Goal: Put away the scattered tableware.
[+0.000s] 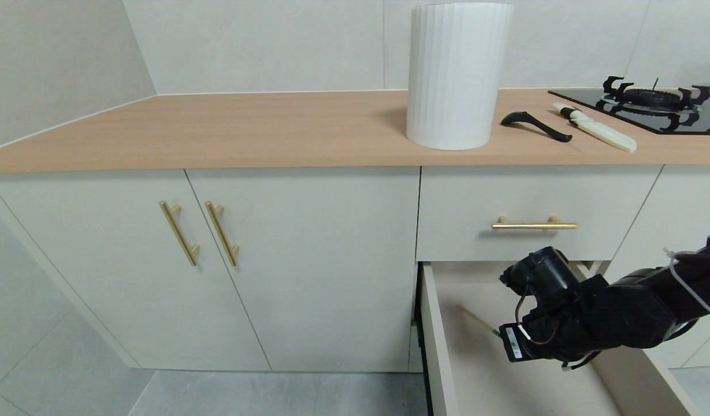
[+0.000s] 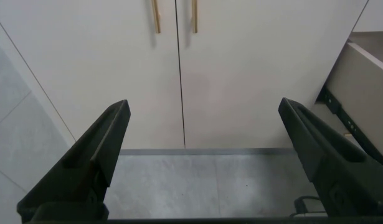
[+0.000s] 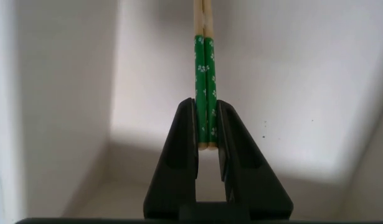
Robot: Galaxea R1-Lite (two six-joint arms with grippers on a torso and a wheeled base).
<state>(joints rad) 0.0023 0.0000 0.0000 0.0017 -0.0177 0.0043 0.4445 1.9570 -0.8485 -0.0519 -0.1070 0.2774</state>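
Chopsticks, a matched pair with green flower-printed butts and plain pale shafts, sit clamped side by side between the fingers of the right pincer, which is closed on their thick ends. The long shafts run straight out ahead of its tips toward the back wall of the open drawer. The drawer floor lies beneath the pincer, and the far ends of the sticks appear to slant down toward it, though I cannot tell whether they touch. They look very light, stiff and thin, and the painted part is probably smooth, so the two could slip, roll or scissor against each other in a loose hold. With nearly the whole length hanging beyond the grip, any knock on the tips would likely lever them round. A firm squeeze across both sticks at once, as here, seems right, and they should be let go low over the floor, not dropped. Up above and beyond this pincer, on the surface, lie a black-handled utensil and a pale knife beside a white ribbed container. The left pincer hangs with its fingers wide apart and nothing between them, facing the cabinet doors low near the floor.
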